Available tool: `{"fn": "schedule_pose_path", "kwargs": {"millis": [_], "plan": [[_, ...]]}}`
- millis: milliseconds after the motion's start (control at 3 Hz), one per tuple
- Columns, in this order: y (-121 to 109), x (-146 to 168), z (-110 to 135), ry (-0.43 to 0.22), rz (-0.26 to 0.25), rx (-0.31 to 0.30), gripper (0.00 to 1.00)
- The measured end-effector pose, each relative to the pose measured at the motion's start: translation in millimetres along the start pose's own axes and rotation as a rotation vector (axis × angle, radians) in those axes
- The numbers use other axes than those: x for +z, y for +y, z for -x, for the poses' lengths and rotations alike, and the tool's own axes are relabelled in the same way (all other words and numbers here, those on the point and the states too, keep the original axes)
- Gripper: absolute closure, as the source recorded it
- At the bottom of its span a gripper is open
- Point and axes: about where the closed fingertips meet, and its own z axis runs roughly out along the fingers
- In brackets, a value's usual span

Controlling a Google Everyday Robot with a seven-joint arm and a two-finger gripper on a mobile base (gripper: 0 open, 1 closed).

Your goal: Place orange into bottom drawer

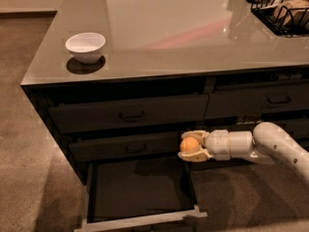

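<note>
My gripper (189,145) is shut on the orange (189,145), a small round orange fruit held between its two pale fingers. It hangs in front of the middle drawer front, just above the right rear corner of the bottom drawer (140,219). The bottom drawer is pulled out, with a flat dark floor and a paler grey front rim. The white arm reaches in from the right.
A white bowl (86,47) stands on the glossy grey countertop (193,37) near its left front. A black wire basket (285,8) sits at the back right. Two wide closed drawer fronts with dark handles (131,115) are above the open drawer. Brown floor lies all around.
</note>
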Motion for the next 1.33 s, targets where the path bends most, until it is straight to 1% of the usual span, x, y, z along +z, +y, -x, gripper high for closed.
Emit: {"fn": "schedule_pose_path", "kwargs": {"millis": [333, 667, 1000, 1333], "plan": [[4, 2, 5, -0.007, 0.019, -0.025, 1.0], [-3, 49, -39, 0.009, 0.112, -0.05, 1.0], [-3, 105, -128, 0.079, 0.182, -0.011, 1.0], [9, 149, -205, 0.141, 0.263, -0.005, 1.0]]}}
